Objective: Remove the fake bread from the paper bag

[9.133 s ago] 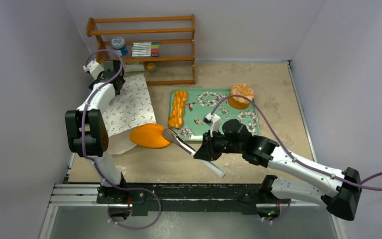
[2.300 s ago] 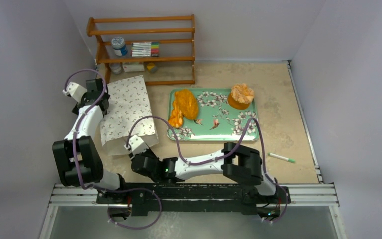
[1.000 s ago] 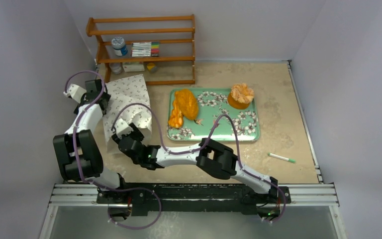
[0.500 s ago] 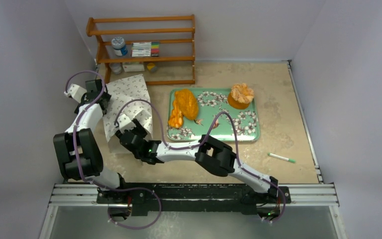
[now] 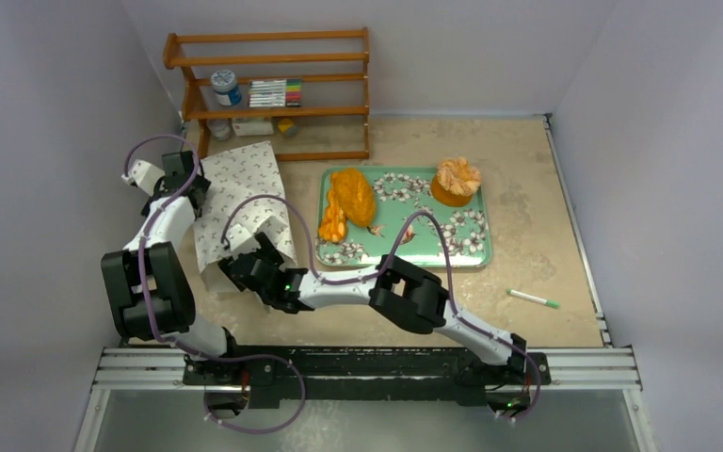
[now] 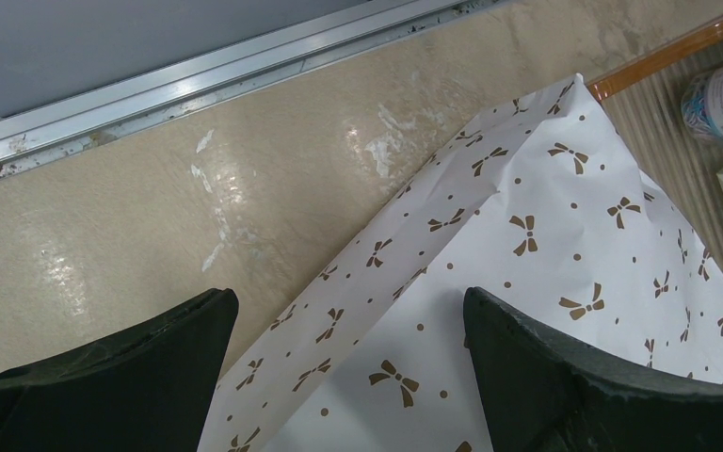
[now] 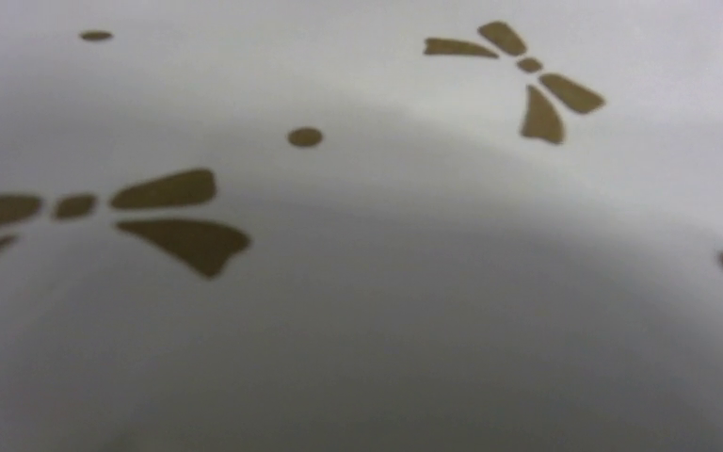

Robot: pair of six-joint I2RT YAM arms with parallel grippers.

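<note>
The paper bag (image 5: pixel 245 184) lies at the table's left, white with small brown bows, its near end creased and lifted. My left gripper (image 5: pixel 184 174) hangs open over the bag's far left edge, and bag paper (image 6: pixel 546 282) lies below its spread fingers (image 6: pixel 113 377). My right arm reaches far left, and its gripper (image 5: pixel 229 268) is pressed into the bag's near end. The right wrist view shows only bag paper (image 7: pixel 361 226), with no fingers. Fake bread lies on the green floral tray (image 5: pixel 433 240): a broad lumpy loaf (image 5: pixel 353 195), a smaller piece (image 5: pixel 331 228) and a ruffled pastry (image 5: pixel 457 179).
A wooden shelf (image 5: pixel 273 94) with a jar and markers stands against the back wall, just behind the bag. A green-tipped pen (image 5: pixel 533 299) lies on the table at the right. Grey walls close in on the left and right.
My right gripper has moved left and down from the tray to the bag's near end, and the paper there has moved. The left arm has moved a short way left and slightly down.
</note>
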